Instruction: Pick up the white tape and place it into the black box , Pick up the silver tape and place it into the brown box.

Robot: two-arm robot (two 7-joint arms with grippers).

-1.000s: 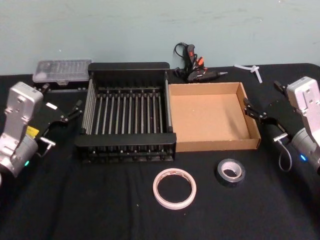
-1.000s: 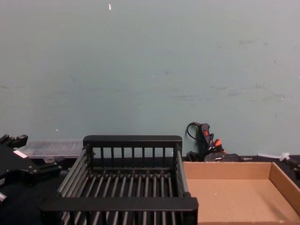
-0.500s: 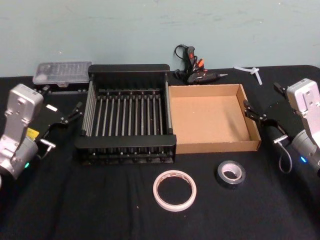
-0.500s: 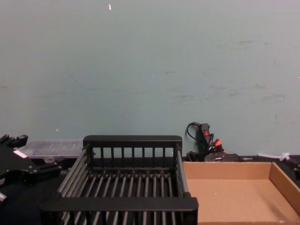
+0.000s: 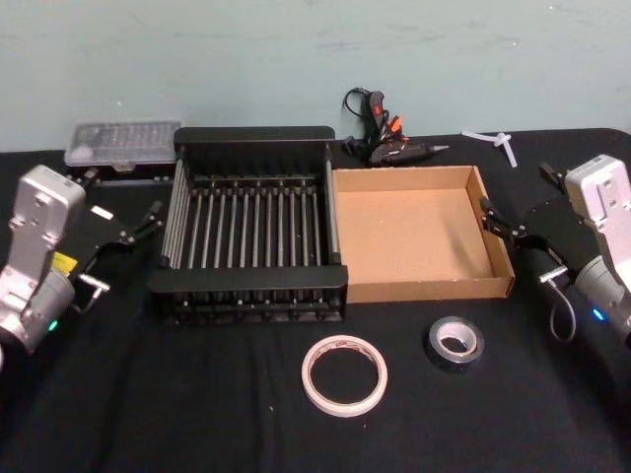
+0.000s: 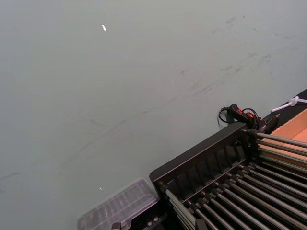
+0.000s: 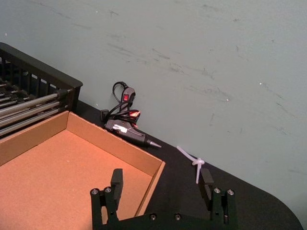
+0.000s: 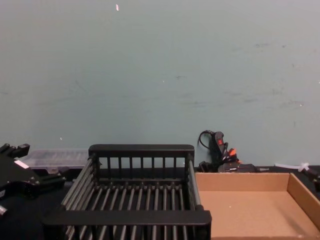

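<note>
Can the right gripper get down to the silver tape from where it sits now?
Probably yes. The silver tape lies flat on open cloth in front of the brown box, apart from the white tape. The right gripper, fingers open, hangs beside the box with nothing between.

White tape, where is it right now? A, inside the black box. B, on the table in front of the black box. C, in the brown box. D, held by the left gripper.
B: the white tape lies flat on the table in front of the black box, beside the silver tape.
</note>
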